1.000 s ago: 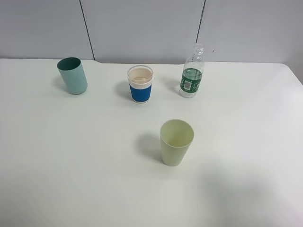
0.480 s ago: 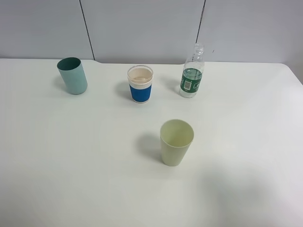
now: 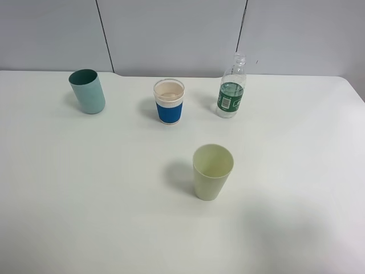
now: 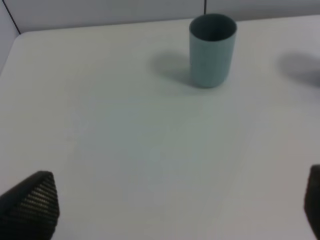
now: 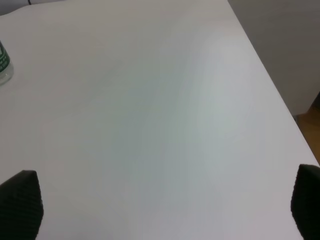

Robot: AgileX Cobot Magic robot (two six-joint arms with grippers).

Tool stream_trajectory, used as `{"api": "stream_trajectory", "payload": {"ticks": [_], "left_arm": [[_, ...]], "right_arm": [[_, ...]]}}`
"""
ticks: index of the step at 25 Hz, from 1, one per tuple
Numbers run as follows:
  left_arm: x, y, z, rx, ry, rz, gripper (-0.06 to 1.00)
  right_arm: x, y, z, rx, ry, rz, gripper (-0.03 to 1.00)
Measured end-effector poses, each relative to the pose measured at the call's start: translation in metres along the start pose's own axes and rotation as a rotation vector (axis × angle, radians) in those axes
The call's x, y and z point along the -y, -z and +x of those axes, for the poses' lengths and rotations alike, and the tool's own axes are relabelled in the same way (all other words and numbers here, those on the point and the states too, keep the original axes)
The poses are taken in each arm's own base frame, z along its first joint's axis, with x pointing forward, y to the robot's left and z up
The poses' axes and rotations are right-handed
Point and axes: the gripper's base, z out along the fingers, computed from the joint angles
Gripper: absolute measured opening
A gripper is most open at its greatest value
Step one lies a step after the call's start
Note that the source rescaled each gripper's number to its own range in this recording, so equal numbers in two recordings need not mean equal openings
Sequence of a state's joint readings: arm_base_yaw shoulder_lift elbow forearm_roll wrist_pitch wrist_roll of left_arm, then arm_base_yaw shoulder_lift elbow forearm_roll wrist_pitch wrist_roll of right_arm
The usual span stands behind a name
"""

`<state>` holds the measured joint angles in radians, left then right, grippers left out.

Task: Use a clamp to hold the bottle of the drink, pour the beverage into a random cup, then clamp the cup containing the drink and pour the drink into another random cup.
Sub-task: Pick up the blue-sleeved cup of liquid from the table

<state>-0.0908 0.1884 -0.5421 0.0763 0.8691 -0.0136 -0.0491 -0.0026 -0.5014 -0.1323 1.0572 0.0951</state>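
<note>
Left gripper (image 4: 170, 210): jaws fully spread, nothing between them, only bare table (image 4: 150, 150) in the gap. Just the two dark ribbed fingers (image 4: 31, 206) show, both clear of the surface as far as I can tell.

Ahead of the left jaws, a little off the centre line and well apart: teal cup (image 4: 212, 50), upright, mouth open. Open table all the way from the jaws to it. The table's back edge meets the wall just behind the cup.

Right gripper (image 5: 162, 207): jaws wide apart too, holding nothing. Plain table between and ahead of the fingers (image 5: 21, 206). The table's side edge (image 5: 265, 75) runs ahead on the outer side, with a drop beyond it. The bottle (image 5: 2, 65) is only a sliver, ahead and far to the inner side of the jaws.

High view, neither gripper in it:
- bottle (image 3: 231, 91) upright near the back edge, uncapped, liquid level not readable
- white cup with blue sleeve (image 3: 169, 103) upright, near the bottle on its teal-cup side, apart from it
- yellow-green cup (image 3: 212, 171) upright, alone mid-table, nearer the arms than the other three, free room all round
- teal cup at the far left of the back row
</note>
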Motion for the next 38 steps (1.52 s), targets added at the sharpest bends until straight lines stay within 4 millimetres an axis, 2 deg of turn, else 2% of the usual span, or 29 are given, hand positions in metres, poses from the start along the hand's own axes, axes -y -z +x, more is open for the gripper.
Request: {"api": "stream_trajectory", "payload": {"ticks": [7, 11, 18, 27, 32, 38], "left_arm": [[0.006, -0.047, -0.011, -0.201, -0.07, 0.049, 1.0], [0.011, -0.072, -0.009, -0.333, -0.093, 0.103, 1.0], [0.023, -0.106, -0.004, -0.491, -0.124, 0.198, 1.0], [0.055, -0.141, 0.002, -0.522, -0.285, 0.341, 1.0], [0.071, -0.162, 0.005, -0.496, -0.324, 0.378, 1.0], [0.08, -0.188, 0.01, -0.466, -0.326, 0.372, 1.0]], "right_arm": [[0.0, 0.0, 0.0, 0.0, 0.0, 0.0, 1.0], [0.0, 0.0, 0.0, 0.0, 0.0, 0.0, 1.0], [0.0, 0.0, 0.0, 0.0, 0.0, 0.0, 1.0], [0.0, 0.0, 0.0, 0.0, 0.0, 0.0, 1.0], [0.0, 0.0, 0.0, 0.0, 0.0, 0.0, 1.0], [0.0, 0.0, 0.0, 0.0, 0.0, 0.0, 1.0]]}}
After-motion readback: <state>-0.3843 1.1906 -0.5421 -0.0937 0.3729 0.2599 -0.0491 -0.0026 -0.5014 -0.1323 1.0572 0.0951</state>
